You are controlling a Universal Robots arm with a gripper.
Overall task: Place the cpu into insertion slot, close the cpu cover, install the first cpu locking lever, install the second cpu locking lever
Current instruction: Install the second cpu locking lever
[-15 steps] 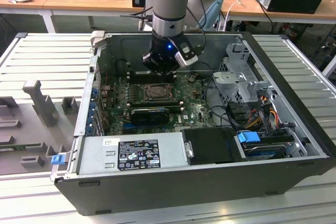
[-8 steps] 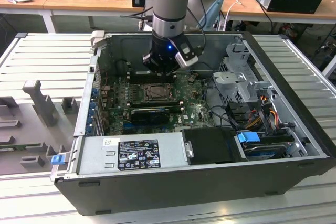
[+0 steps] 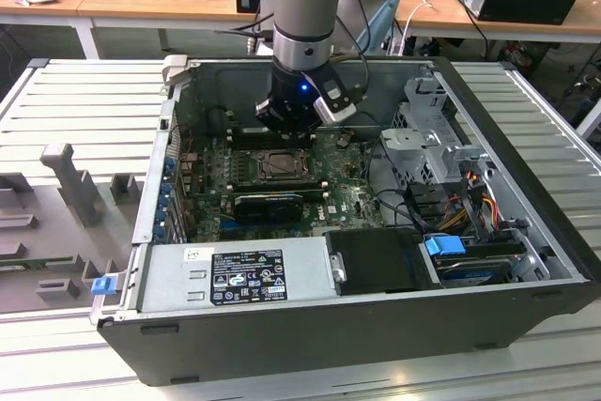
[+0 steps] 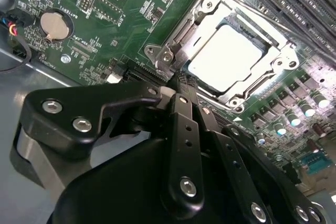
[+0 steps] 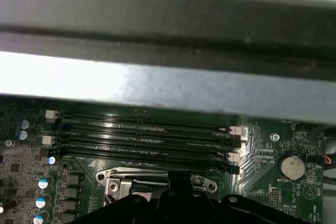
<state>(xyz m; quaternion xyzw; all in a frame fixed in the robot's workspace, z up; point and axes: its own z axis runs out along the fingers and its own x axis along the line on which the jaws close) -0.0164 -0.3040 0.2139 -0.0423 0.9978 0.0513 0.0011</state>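
The cpu [image 4: 226, 56] lies flat in the insertion slot [image 3: 279, 166], its pale silver face showing through the window of the cpu cover [image 4: 210, 3]. The cover lies down flat around the chip. My gripper [image 4: 181, 81] has its black fingers shut together with nothing between them. Its tip hovers just off one corner of the socket's metal frame, by a small metal hook [image 4: 168, 56]. In the exterior view the gripper [image 3: 285, 133] hangs straight down inside the open computer case, just behind the socket. The first wrist view catches the gripper's tip [image 5: 178, 182] at the socket frame's edge [image 5: 121, 174].
Long black memory slots [image 5: 147, 137] run beside the socket. A coin battery [image 4: 55, 24] sits on the green board. A long black card [image 3: 269, 204] lies in front of the socket, with the power supply [image 3: 235, 274] nearer still. The drive cage [image 3: 427, 138] and cables stand at the exterior view's right.
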